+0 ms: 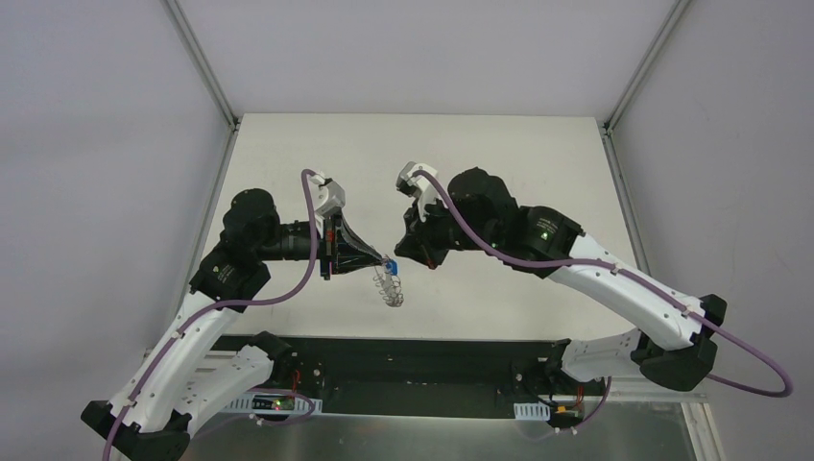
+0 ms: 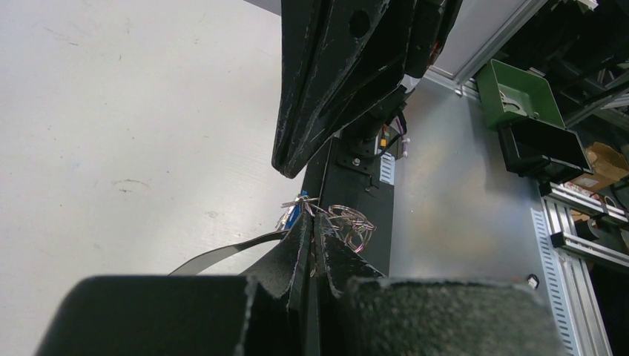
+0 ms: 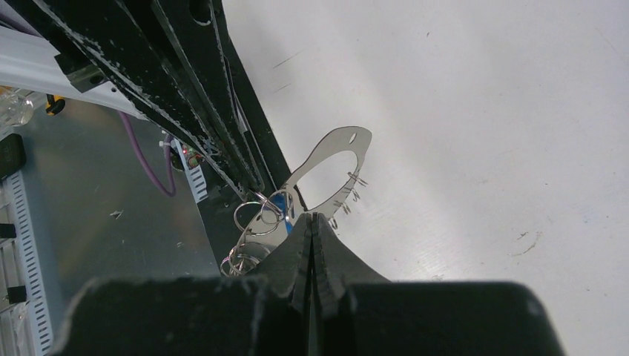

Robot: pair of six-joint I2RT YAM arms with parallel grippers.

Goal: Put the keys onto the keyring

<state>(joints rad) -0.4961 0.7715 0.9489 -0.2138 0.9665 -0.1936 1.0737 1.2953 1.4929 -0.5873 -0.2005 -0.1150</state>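
In the top view the left gripper (image 1: 382, 261) reaches in from the left, its jaws pressed together on the upper end of the keyring (image 1: 393, 289), which sits in the lower middle of the frame. The keyring dangles from those fingertips. Its long axis runs down the picture, leaning slightly right, with the free end lowest. The key (image 1: 390, 263) is at the ring's upper end, right against the left fingertips; it is too small to tell which way it points. Just to the right, the right gripper (image 1: 404, 252) comes in from the upper right, also closed, with its tip near the key. In the right wrist view its closed tips meet the ring's band at lower centre, but I cannot tell whether they pinch the band or only lie in front of it.

The ring is held close to the lower edge of the table (image 1: 499, 163), where a black rail (image 1: 413, 351) crosses the frame. Bare white surface spreads above the grippers and towards the upper right. The two arms crowd the left and right flanks.

From the right wrist, the keyring shows as a flat, bright silvery band bent into a long loop. It stretches from centre towards upper right and ends in a tab with a small hole. Thin wire loops cluster at its lower-left end, and short wire bits line its lower edge. The key is tiny and bright blue, lodged among those loops.
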